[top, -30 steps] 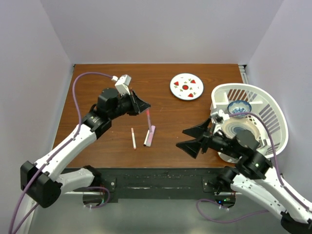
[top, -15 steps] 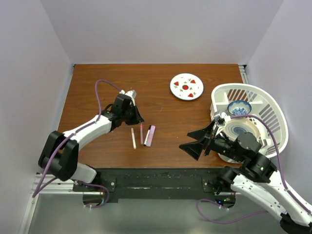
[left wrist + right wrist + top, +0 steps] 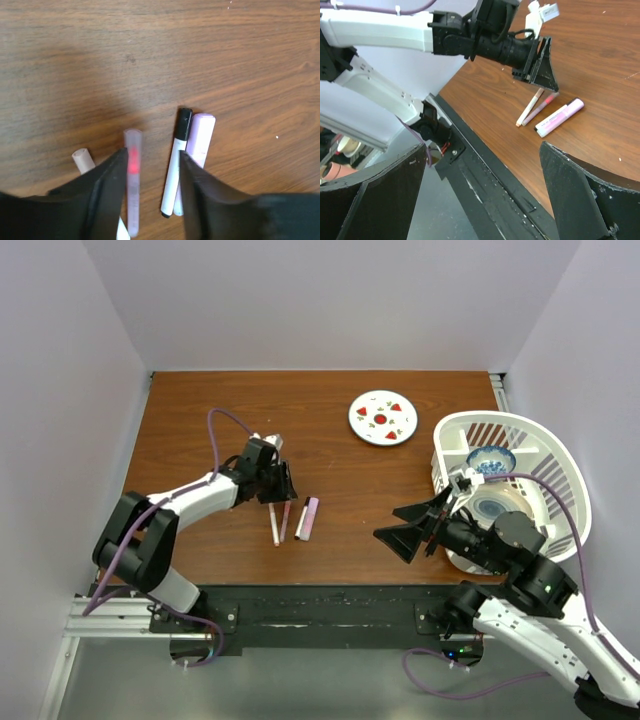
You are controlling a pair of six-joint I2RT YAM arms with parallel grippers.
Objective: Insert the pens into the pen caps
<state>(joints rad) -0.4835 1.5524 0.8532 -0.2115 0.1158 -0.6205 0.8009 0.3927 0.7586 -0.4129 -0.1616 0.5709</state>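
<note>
Pens look light, stiff, slick and apt to roll, best pinched mid-shaft; left pincer stands partly open astride the red-cored one, not gripping it, right pincer wide open, empty.

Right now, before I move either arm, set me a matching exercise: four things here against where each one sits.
1. translucent pink pen with a red core
2. thick pale pink marker
3. round white plate with red marks
4. blue patterned bowl

A. inside the white plastic basket
B. between the fingers of the left hand
C. alone, far side of the brown wooden table
D. beside the white pen with a black cap

Pairs: 1-B, 2-D, 3-C, 4-A
</note>
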